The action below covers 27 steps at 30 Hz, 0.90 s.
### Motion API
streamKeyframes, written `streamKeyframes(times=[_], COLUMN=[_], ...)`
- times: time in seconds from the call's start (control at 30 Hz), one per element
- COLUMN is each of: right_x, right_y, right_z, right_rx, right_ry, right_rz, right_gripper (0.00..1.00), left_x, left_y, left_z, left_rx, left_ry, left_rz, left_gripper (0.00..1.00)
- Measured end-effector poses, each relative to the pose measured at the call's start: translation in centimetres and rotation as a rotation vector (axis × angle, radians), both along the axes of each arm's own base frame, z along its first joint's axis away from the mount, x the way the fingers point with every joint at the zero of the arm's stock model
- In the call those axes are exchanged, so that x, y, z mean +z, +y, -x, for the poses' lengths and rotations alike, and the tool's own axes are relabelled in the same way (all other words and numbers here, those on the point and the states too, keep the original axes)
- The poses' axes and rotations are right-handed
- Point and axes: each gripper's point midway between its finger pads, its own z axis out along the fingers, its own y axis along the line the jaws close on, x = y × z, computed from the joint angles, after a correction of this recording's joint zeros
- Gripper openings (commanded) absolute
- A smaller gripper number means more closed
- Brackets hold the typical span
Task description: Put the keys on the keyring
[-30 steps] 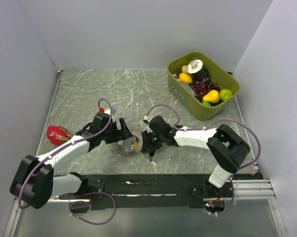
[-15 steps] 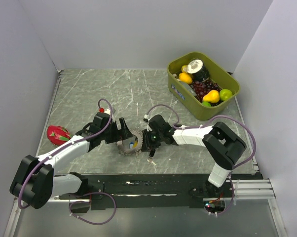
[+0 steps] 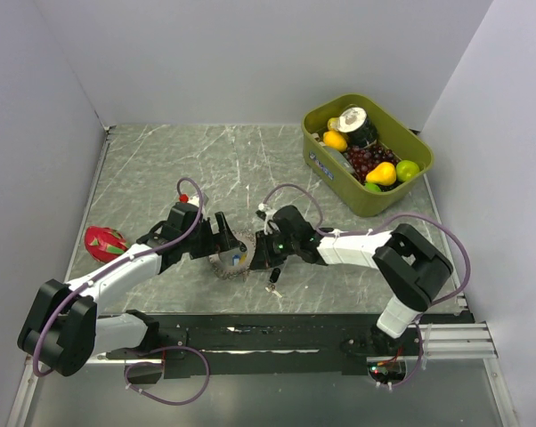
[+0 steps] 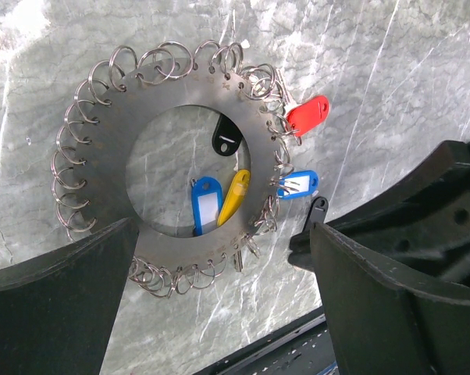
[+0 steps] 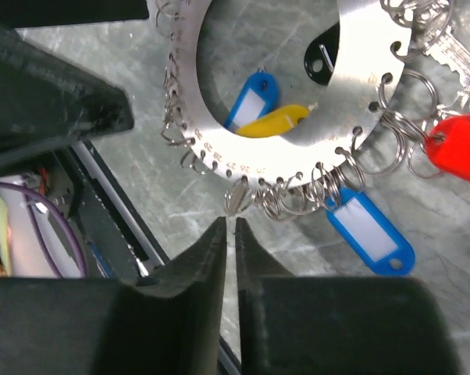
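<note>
The keyring (image 4: 114, 156) is a flat grey metal ring with many small wire loops round its rim, lying on the marble table. Red (image 4: 307, 114), blue (image 4: 297, 185) and black (image 4: 227, 137) tagged keys hang from it, with a yellow tag (image 4: 235, 195). My left gripper (image 4: 219, 266) is open, its fingers (image 4: 55, 297) either side of the ring's near edge. My right gripper (image 5: 230, 230) is shut, with nothing seen between the jaws. Its tips are just below a small silver key (image 5: 236, 201) on the keyring (image 5: 360, 47). A black key (image 3: 273, 285) lies loose on the table.
A green bin (image 3: 339, 182) of fruit stands at the back right. A red dragon fruit (image 3: 105, 240) lies at the left wall. A small red thing (image 3: 184, 197) sits behind the left arm. The black front rail (image 3: 250, 325) runs close in front of the grippers.
My right gripper has moved left, up to the keyring's edge. The keyring has shifted slightly left. The left arm has hardly moved.
</note>
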Motion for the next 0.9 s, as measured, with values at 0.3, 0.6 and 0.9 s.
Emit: streamKeyframes(times=[0.3, 0.6, 0.9], right_x=[0.4, -0.9, -2.1], right_y=[-1.1, -2.1, -0.8], right_z=[-0.5, -0.8, -0.9], right_rx=[-0.052, -0.073, -0.047], right_ry=[-0.039, -0.037, -0.035], right_rz=[0.031, 0.109, 0.142], right_gripper=[0.50, 0.55, 0.53], left_x=[0.0, 0.0, 0.0], left_y=[0.0, 0.0, 0.0], left_z=[0.0, -0.1, -0.1], left_rx=[-0.002, -0.005, -0.013], left_ry=[-0.002, -0.006, -0.012], left_rz=[-0.002, -0.002, -0.008], left_gripper=[0.99, 0.99, 0.99])
